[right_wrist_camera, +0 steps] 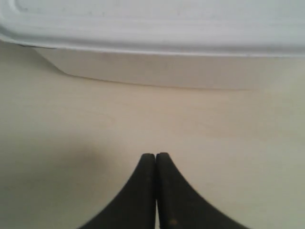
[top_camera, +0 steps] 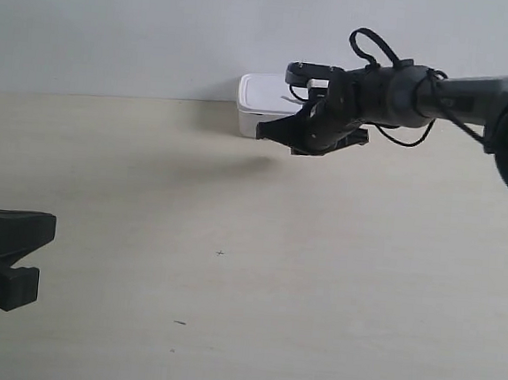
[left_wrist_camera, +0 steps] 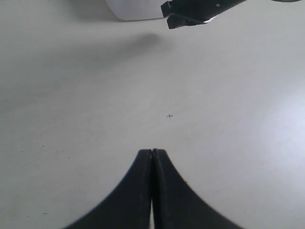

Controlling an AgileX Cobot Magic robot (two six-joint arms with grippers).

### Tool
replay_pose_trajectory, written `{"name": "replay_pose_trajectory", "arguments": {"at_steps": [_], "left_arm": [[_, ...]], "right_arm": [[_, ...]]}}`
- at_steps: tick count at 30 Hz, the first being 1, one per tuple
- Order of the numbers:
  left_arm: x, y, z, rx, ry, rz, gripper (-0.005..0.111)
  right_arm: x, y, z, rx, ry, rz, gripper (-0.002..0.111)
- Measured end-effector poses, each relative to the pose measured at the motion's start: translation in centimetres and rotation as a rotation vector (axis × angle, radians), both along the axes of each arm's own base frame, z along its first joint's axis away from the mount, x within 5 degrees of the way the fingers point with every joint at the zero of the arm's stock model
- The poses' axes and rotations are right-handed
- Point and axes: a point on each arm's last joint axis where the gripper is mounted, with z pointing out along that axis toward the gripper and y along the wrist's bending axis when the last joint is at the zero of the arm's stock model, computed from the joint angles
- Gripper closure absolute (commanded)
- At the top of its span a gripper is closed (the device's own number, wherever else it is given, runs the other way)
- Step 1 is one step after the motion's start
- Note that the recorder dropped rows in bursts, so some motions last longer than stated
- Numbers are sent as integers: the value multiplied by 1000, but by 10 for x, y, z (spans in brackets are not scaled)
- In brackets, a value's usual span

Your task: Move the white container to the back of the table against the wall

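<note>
The white container (top_camera: 262, 102) stands at the back of the table (top_camera: 232, 241), touching or nearly touching the wall (top_camera: 162, 22). The right wrist view shows its rimmed lid and side wall (right_wrist_camera: 152, 67) close ahead. My right gripper (top_camera: 272, 131) hovers just in front of the container, shut and empty; its tips (right_wrist_camera: 156, 156) are a short way from the box. My left gripper (top_camera: 39, 251) rests low at the exterior view's left, far from the box, shut with nothing held (left_wrist_camera: 152, 151). The left wrist view catches the container's corner (left_wrist_camera: 133, 9) and the right gripper (left_wrist_camera: 188, 14).
A small cross mark (top_camera: 220, 253) and a tiny dark dash (top_camera: 179, 323) lie on the tabletop. The right arm's body and cables (top_camera: 476, 98) reach in from the exterior view's right.
</note>
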Motion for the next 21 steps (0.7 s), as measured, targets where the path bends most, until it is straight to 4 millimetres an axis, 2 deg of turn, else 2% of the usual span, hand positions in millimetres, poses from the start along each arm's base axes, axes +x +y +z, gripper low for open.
{"name": "replay_pose_trajectory", "arguments": {"at_steps": [7, 14, 17, 18, 19, 20, 21], "left_arm": [[0, 0, 0, 1, 0, 2, 107], [-15, 9, -3, -36, -20, 15, 107], [-36, 18, -7, -108, -55, 17, 107], [-40, 19, -8, -129, -62, 14, 107], [-47, 22, -10, -170, -74, 9, 107], [-51, 22, -10, -190, -84, 4, 107], [-57, 24, -10, -223, -105, -8, 107]], "right_arm": [[-34, -13, 31, 39, -68, -7, 108], [-89, -33, 57, 90, -157, -9, 108], [-135, -51, 84, 125, -238, -4, 108], [-144, -54, 85, 127, -243, -4, 108], [-165, -62, 93, 142, -275, -2, 108], [-173, -65, 96, 148, -288, -3, 108], [-193, -73, 103, 172, -322, -8, 108]]}}
